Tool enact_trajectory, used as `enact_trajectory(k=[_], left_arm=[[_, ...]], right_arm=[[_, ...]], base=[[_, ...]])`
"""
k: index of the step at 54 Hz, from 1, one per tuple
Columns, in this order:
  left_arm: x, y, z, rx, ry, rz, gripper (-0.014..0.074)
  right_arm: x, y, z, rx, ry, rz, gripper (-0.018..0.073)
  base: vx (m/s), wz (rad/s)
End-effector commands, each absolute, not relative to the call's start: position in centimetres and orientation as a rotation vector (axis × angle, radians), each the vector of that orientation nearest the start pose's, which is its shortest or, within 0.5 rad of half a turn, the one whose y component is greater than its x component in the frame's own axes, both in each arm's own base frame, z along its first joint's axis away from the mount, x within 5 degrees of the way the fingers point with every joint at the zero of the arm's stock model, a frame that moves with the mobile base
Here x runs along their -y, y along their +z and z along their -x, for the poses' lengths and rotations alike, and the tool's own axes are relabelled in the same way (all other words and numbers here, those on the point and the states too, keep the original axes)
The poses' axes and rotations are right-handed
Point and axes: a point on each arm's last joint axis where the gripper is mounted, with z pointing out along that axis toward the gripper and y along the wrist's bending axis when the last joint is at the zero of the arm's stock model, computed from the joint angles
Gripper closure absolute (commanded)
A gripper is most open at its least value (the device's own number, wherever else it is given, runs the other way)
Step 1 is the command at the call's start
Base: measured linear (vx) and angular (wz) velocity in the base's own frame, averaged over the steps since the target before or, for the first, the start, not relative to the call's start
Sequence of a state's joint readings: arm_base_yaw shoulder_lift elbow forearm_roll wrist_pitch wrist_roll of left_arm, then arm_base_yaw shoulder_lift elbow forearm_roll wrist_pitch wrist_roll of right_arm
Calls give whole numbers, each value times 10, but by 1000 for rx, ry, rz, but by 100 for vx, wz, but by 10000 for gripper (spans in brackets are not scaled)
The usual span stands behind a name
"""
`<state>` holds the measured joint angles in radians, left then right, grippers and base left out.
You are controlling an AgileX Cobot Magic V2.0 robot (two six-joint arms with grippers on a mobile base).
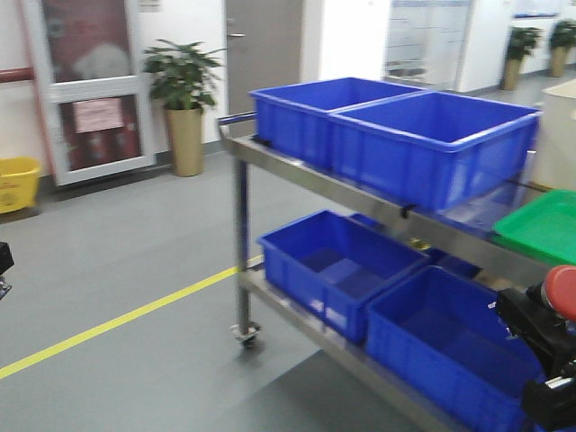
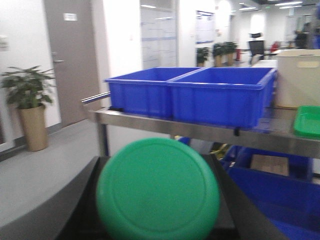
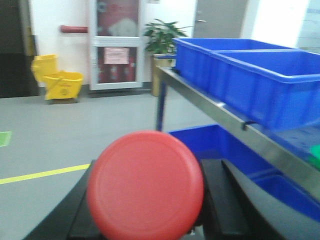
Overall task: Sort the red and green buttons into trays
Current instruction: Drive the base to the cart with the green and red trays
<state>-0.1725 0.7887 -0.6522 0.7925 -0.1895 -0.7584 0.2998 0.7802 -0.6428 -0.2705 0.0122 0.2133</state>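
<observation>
My left gripper point(image 2: 158, 200) is shut on the green button point(image 2: 158, 190); its round green cap fills the lower middle of the left wrist view, between the black fingers point(image 2: 85, 200). My right gripper point(image 3: 145, 195) is shut on the red button point(image 3: 145, 186), whose red cap also shows at the right edge of the front view point(image 1: 562, 290). Both are held in the air in front of a steel cart. The green tray point(image 1: 543, 225) lies on the cart's top shelf at the right, and it shows in the left wrist view point(image 2: 308, 121). The red tray is out of view.
The steel cart point(image 1: 360, 193) carries two deep blue crates point(image 1: 432, 144) on its top shelf and more blue crates point(image 1: 337, 265) below. A cream tub point(image 2: 298, 77) stands behind the green tray. A potted plant point(image 1: 184, 103), a yellow mop bucket point(image 3: 57, 80) and a yellow floor line point(image 1: 117, 322) are to the left.
</observation>
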Motion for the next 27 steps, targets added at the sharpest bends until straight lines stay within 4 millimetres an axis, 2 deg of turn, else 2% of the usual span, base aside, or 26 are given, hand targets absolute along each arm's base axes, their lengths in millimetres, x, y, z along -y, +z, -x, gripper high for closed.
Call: enact_trajectory(k=[1, 27], left_arm=[[45, 385, -161, -1381, -271, -267, 599], [45, 385, -161, -1381, -271, -267, 599]], right_arm=[[-51, 375, -158, -1479, 201, 291, 568], [-51, 375, -158, -1479, 201, 291, 568]], base=[[34, -58], [36, -45]])
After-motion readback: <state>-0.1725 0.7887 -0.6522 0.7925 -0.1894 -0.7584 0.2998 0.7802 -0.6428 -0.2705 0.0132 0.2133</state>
